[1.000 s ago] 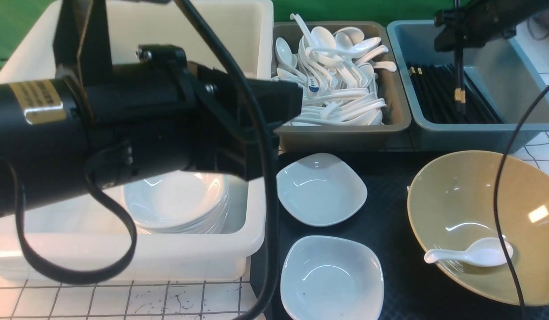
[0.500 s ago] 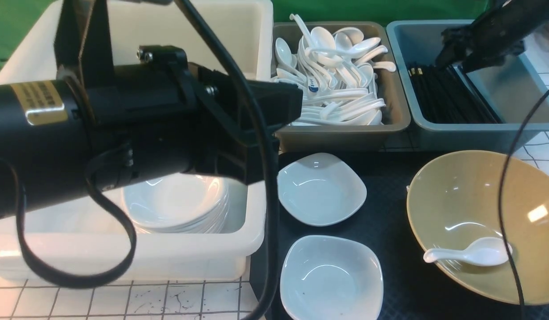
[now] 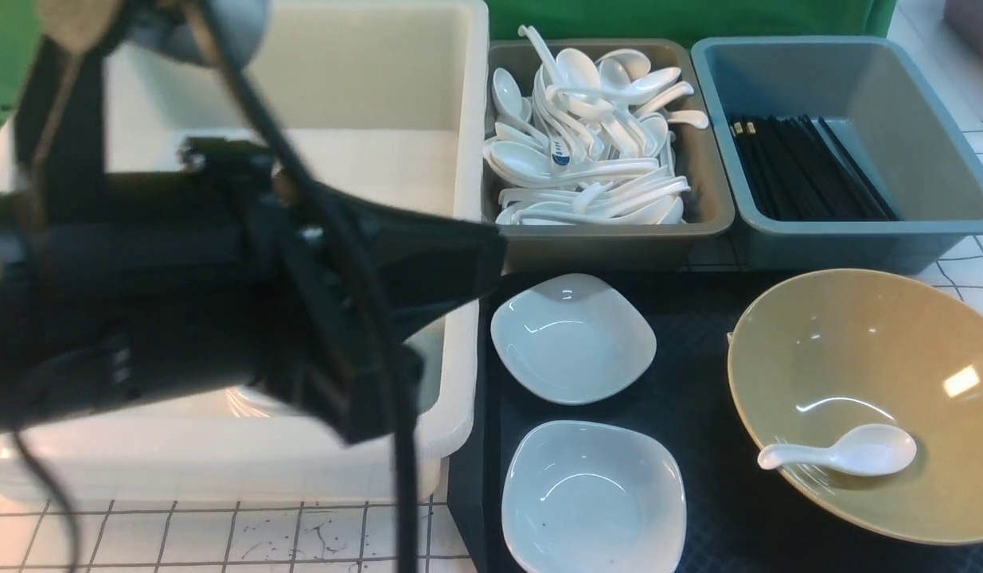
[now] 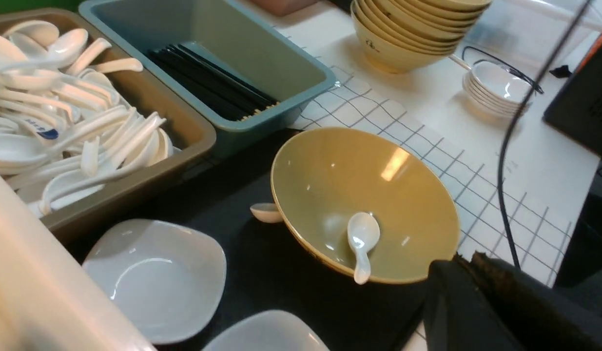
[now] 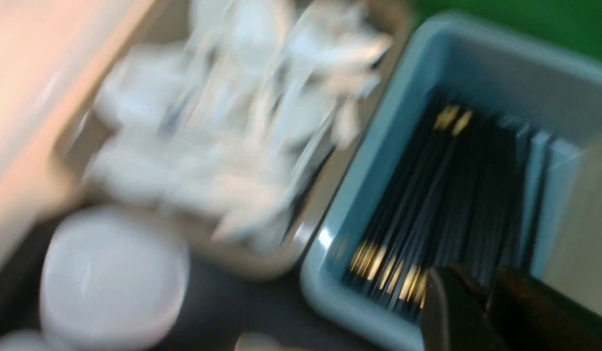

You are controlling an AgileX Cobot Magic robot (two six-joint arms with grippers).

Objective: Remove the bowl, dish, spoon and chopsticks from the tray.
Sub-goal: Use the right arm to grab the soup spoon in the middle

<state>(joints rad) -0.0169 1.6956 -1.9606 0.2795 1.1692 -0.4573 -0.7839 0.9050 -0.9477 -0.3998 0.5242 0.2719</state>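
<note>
Filling the right of the black tray [image 3: 698, 382], one mustard bowl [image 3: 857, 350] looks heavy, glossy and breakable; I would pinch its rim. Two white dishes [image 3: 572, 338] [image 3: 593, 497] lie beside it, lighter, equally slick. One white spoon [image 3: 849, 454] lies inside the bowl; take its handle. Black chopsticks [image 3: 801, 167] lie in the blue bin [image 3: 897, 95], off the tray. Left tool [image 4: 471, 273] and right tool [image 5: 486, 297]: apart or together, I cannot tell.

A tan bin [image 3: 610, 243] heaped with white spoons [image 3: 587, 151] stood between a large white tub [image 3: 380, 72] and a blue bin [image 3: 841, 239]. Elsewhere on the gridded tabletop [image 4: 476, 163], a stack of yellow bowls [image 4: 408, 39] sat near a stack of small white dishes [image 4: 495, 90].
</note>
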